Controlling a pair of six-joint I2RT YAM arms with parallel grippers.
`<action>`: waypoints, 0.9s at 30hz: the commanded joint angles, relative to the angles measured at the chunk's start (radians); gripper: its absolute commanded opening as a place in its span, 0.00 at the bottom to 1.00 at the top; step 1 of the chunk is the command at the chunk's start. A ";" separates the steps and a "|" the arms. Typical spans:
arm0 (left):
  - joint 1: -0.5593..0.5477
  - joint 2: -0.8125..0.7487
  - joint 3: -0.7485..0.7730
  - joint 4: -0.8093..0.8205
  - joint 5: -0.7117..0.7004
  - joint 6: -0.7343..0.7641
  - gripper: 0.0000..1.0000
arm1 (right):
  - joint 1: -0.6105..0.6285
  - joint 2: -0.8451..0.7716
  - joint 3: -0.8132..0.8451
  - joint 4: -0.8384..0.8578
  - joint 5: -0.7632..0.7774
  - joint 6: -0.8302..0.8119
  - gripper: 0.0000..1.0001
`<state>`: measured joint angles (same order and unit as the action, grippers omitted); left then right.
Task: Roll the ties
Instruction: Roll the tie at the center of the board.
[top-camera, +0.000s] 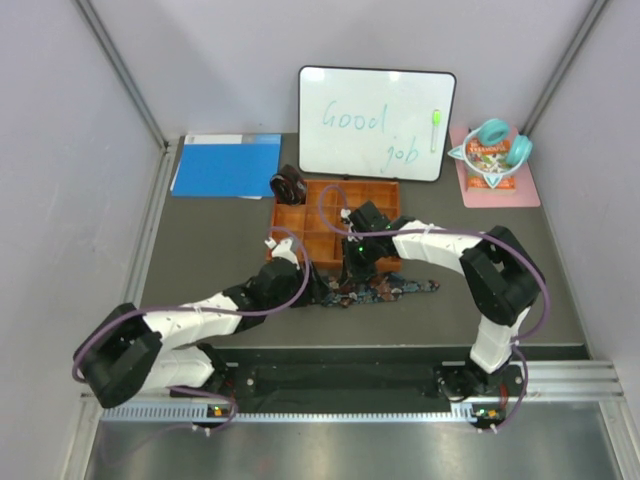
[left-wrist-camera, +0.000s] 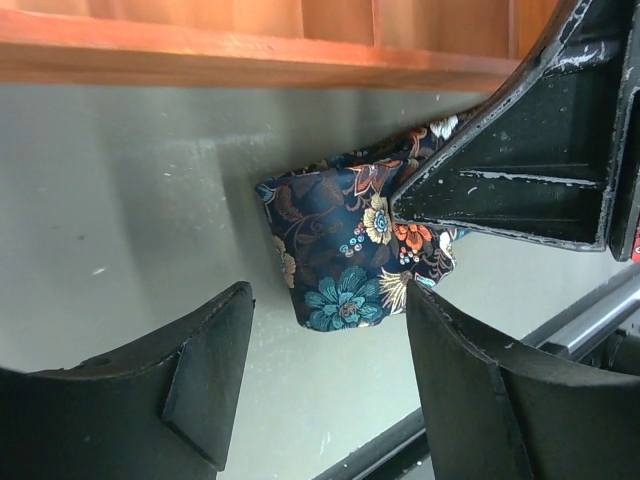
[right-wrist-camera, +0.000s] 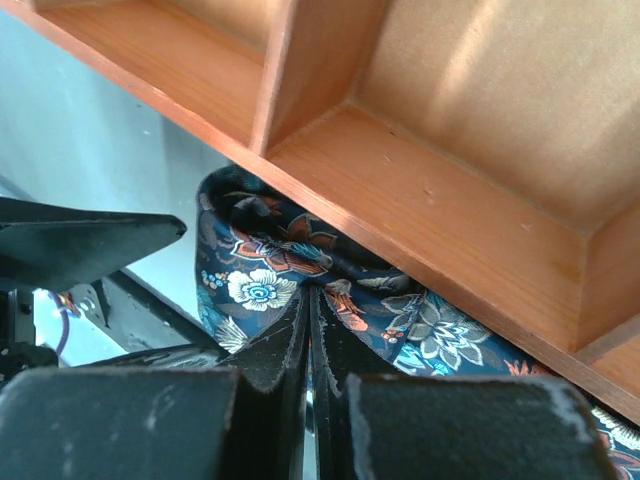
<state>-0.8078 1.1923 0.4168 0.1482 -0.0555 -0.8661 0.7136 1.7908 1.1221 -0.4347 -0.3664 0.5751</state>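
One floral tie (right-wrist-camera: 250, 290) clamped in right pincer (right-wrist-camera: 308, 310), left pincer (left-wrist-camera: 328, 330) apart, one brown tie (top-camera: 288, 185) coiled.

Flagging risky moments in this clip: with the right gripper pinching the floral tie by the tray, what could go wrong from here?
1. The right gripper pinches only a small fold of the floral tie, right beside the tray wall. The fabric may slip out, or the tray may get shoved.
2. The left gripper stands open around the tie's end, close to the right gripper. Closing could clip it instead of fabric.
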 joint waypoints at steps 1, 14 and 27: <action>0.002 0.056 -0.001 0.113 0.049 -0.008 0.67 | 0.003 -0.005 -0.025 -0.007 0.034 -0.023 0.00; 0.002 0.170 -0.042 0.258 0.046 -0.050 0.56 | 0.004 -0.007 -0.050 0.011 0.021 -0.018 0.00; 0.002 0.159 0.071 0.076 0.023 -0.002 0.23 | 0.006 -0.002 -0.053 0.028 0.003 -0.004 0.00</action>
<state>-0.8070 1.3773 0.4194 0.3088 -0.0044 -0.9047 0.7136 1.7893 1.0863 -0.4046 -0.3630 0.5762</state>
